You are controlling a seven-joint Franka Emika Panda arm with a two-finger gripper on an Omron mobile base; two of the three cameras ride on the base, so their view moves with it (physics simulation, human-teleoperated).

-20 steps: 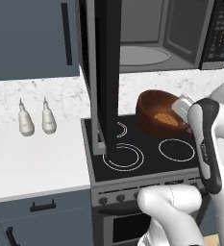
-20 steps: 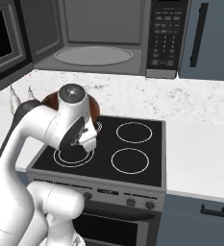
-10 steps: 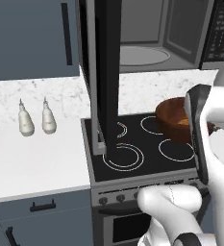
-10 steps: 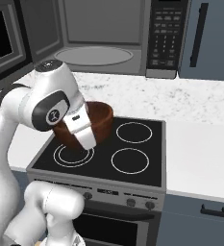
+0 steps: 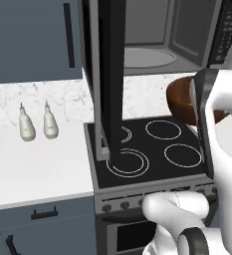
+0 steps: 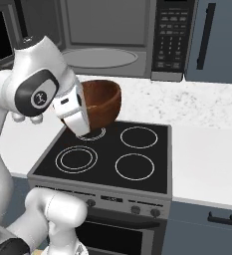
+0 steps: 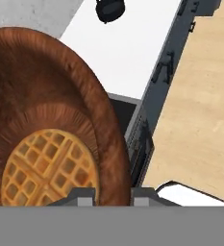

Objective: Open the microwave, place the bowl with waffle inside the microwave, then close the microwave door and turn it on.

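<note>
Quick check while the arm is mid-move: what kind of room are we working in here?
A home-style kitchen, rendered in simulation. A black four-burner stove sits in a white marble-look counter, an open microwave hangs above it, and blue-grey cabinets flank it.

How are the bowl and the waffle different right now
The bowl is reddish-brown with a wood grain; the waffle is golden-tan with a grid pattern. The bowl is far wider and deep-walled, the waffle small and flat. The bowl is clamped at its rim by the gripper and held above the stove; the waffle just lies inside it. Both are round.
</note>
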